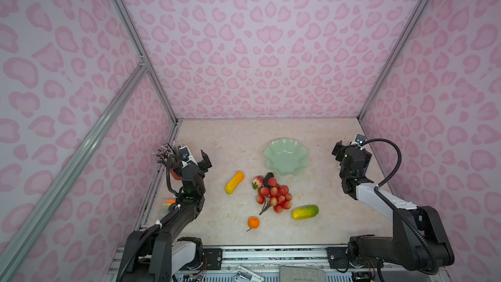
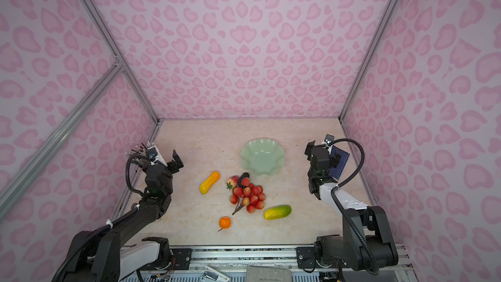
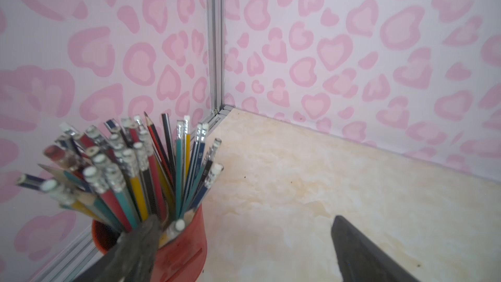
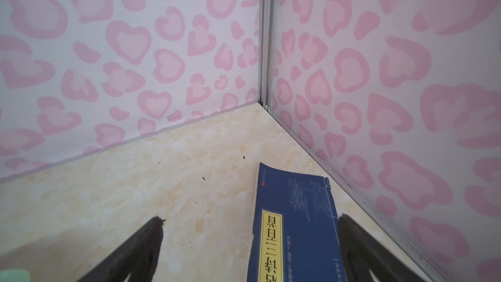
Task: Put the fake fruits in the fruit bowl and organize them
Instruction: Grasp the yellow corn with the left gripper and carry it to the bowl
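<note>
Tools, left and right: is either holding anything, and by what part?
Nothing is held. The left tool stands open near the pencil cup, the right tool open near the blue book; neither grips them.

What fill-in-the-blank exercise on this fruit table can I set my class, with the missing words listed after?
1. The fruit bowl is ____ of fruit.
2. The red cup holds ____.
3. The left gripper and right gripper both stand ____, gripping nothing.
4. The book by the right gripper has a mainly ____ cover.
Missing words: empty; pencils; open; blue.
</note>
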